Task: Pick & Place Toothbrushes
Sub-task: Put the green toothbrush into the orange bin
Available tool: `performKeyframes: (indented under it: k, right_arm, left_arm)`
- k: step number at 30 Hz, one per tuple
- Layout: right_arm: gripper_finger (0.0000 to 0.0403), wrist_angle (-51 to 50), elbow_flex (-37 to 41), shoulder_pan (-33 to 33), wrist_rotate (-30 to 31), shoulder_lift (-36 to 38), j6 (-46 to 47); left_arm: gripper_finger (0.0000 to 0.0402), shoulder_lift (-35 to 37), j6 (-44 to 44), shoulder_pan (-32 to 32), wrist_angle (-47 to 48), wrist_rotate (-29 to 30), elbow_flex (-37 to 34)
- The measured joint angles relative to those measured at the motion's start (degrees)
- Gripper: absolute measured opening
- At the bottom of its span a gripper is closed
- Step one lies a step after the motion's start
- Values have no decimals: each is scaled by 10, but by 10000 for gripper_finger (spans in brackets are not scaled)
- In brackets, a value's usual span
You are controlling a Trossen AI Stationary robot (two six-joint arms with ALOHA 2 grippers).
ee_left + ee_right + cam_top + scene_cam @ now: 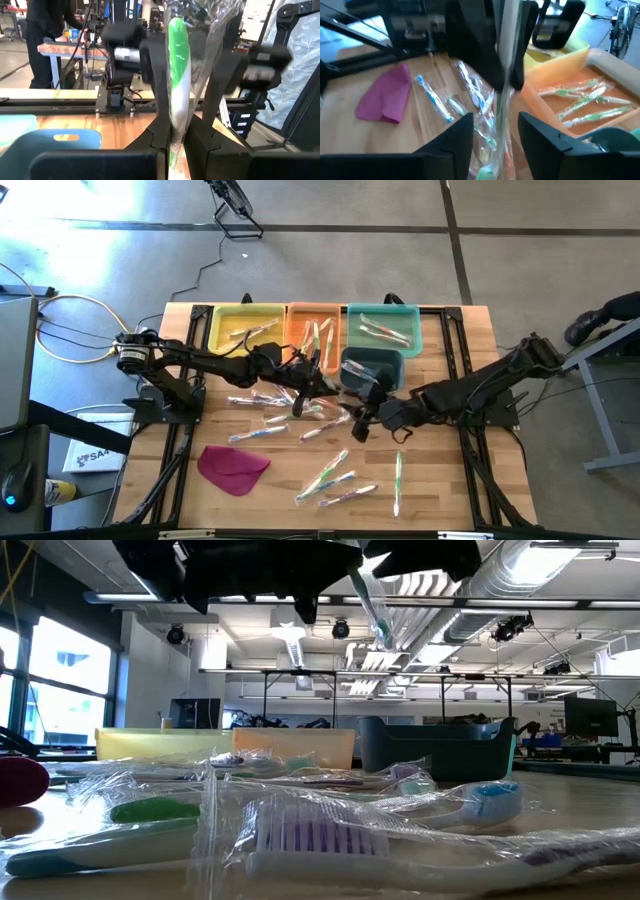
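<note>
1. The left gripper hangs over the table's middle, its jaws clamped on a wrapped green-and-white toothbrush standing upright between them.
2. The right gripper sits close by, its fingers spread wide around the dangling wrapper, not pinching.
3. More wrapped toothbrushes lie scattered across the wooden table.
4. Beyond them are yellow, orange and teal trays, the orange holding green brushes.
5. A magenta cloth lies flat nearby.

Left gripper clamped (arm extended); right gripper parted, mid-table.
</note>
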State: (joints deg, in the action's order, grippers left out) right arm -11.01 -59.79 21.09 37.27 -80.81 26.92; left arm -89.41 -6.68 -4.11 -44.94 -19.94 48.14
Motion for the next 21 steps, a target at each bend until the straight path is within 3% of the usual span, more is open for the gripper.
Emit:
performKeyframes:
  k: [10, 15, 21]
  right_arm:
    - [160, -67, 0, 45, -2, 123, 3]
    - [147, -98, 0, 77, -3, 153, 12]
    - [131, -139, 0, 100, 0, 150, 20]
  left_arm:
    - [26, 12, 4, -19, 17, -8, 0]
    - [26, 35, -21, -69, 55, -12, 0]
    - [26, 56, -82, -157, 96, -57, 0]
